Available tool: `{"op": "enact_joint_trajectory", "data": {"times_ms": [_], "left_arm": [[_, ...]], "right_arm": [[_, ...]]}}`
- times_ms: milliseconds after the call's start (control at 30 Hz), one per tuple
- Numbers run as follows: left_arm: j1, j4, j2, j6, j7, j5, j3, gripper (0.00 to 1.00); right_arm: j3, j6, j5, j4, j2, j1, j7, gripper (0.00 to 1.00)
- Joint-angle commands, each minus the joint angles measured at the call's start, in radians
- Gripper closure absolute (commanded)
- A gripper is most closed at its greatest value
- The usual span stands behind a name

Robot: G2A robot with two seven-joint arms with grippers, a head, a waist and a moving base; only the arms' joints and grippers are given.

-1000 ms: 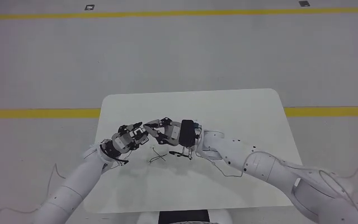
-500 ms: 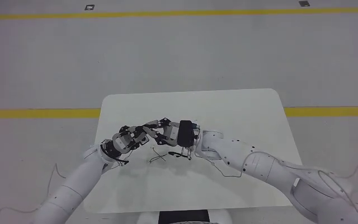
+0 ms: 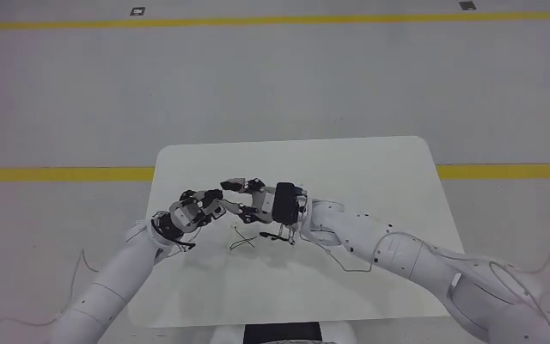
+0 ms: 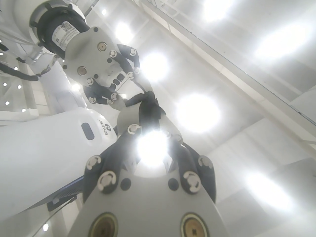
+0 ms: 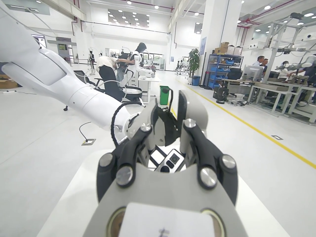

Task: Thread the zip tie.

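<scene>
firstly, item one, nearest the robot: crossed dark strands [image 3: 243, 241], thin, laid flat on the white table [image 3: 369, 163]. these are likely spare ties and are touched by neither arm.

item two, just beyond and above them: left gripper [image 3: 215, 203], held off the table. its fingers are seen drawn narrow, tips together. a black zip tie [image 5: 171, 101] is judged to be pinched there, and one thin strand is shown arching up from the tips in the right wrist view. which end is held cannot be told.

item three, facing it tip to tip: right gripper [image 3: 232, 196]. its fingers are spread to a moderate gap and nothing is gripped. the left tips are bracketed between them.

item four, farthest: yellow floor line [image 3: 77, 174], well apart from the work.

task status, judged: the tie is held aloft and threading is not yet completed. a second hold by the right fingers is called for.

hazards noted: the strand is thin and springy, so it could be flicked aside when the right fingers are closed, and a left tip could be caught instead of the tie. if the pinch is loosened before the second hold is secured, the tie could be dropped among the strands below. the tail could also be steered past the head's small slot, since both are crowded by four tips.
</scene>
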Motion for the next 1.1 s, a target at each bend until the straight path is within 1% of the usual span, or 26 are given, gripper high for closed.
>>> {"op": "enact_joint_trajectory", "data": {"times_ms": [0, 133, 200, 300, 333, 367, 433, 467, 500, 800, 833, 867, 900, 1000, 1033, 1067], "left_arm": [[0.001, -0.001, 0.001, 0.000, 0.000, 0.000, -0.003, 1.00], [-0.008, 0.006, 0.008, 0.000, 0.000, 0.003, -0.020, 1.00], [-0.009, 0.005, 0.010, -0.004, 0.001, 0.019, -0.030, 1.00], [-0.002, 0.001, 0.012, -0.061, 0.016, 0.059, -0.047, 1.00], [0.001, -0.001, 0.012, -0.088, 0.025, 0.079, -0.053, 1.00], [0.003, -0.003, 0.012, -0.107, 0.031, 0.091, -0.057, 1.00], [0.007, -0.009, 0.013, -0.131, 0.042, 0.113, -0.062, 1.00], [0.009, -0.009, 0.013, -0.151, 0.059, 0.133, -0.068, 1.00], [0.010, -0.011, 0.013, -0.163, 0.071, 0.145, -0.070, 1.00], [0.010, -0.011, 0.013, -0.163, 0.071, 0.145, -0.070, 1.00], [0.008, -0.016, 0.013, -0.195, 0.100, 0.159, -0.076, 1.00], [0.013, -0.024, 0.012, -0.218, 0.116, 0.167, -0.077, 1.00], [0.019, -0.029, 0.011, -0.227, 0.121, 0.165, -0.081, 1.00], [0.019, -0.014, 0.012, -0.251, 0.112, 0.164, -0.103, 1.00], [0.016, -0.008, 0.012, -0.258, 0.111, 0.168, -0.113, 1.00], [0.014, -0.004, 0.012, -0.264, 0.109, 0.171, -0.120, 1.00]], "right_arm": [[0.002, 0.000, 0.005, -0.002, 0.006, 0.000, 0.003, 0.00], [0.006, 0.000, 0.022, -0.012, 0.021, -0.003, 0.022, 0.00], [0.005, 0.000, 0.037, -0.022, 0.029, -0.003, 0.036, 0.00], [0.002, 0.000, 0.079, -0.040, 0.047, -0.003, 0.063, 0.00], [0.000, 0.000, 0.103, -0.046, 0.054, -0.003, 0.079, 0.00], [0.000, 0.000, 0.127, -0.052, 0.060, -0.003, 0.094, 0.00], [0.000, 0.000, 0.183, -0.066, 0.070, -0.006, 0.123, 0.00], [0.000, 0.000, 0.183, -0.066, 0.070, -0.006, 0.123, 0.00], [0.000, 0.000, 0.183, -0.066, 0.070, -0.006, 0.123, 0.00], [0.000, 0.000, 0.183, -0.066, 0.070, -0.006, 0.123, 0.00], [0.000, 0.000, 0.183, -0.066, 0.070, -0.006, 0.123, 0.00], [0.000, 0.000, 0.183, -0.066, 0.070, -0.006, 0.123, 0.00], [0.000, 0.000, 0.183, -0.066, 0.070, -0.006, 0.123, 0.00], [0.000, 0.000, 0.183, -0.066, 0.070, -0.006, 0.123, 0.00], [0.001, 0.004, 0.181, -0.065, 0.070, -0.008, 0.127, 0.00], [0.010, 0.020, 0.165, -0.066, 0.070, -0.012, 0.143, 0.00]]}}
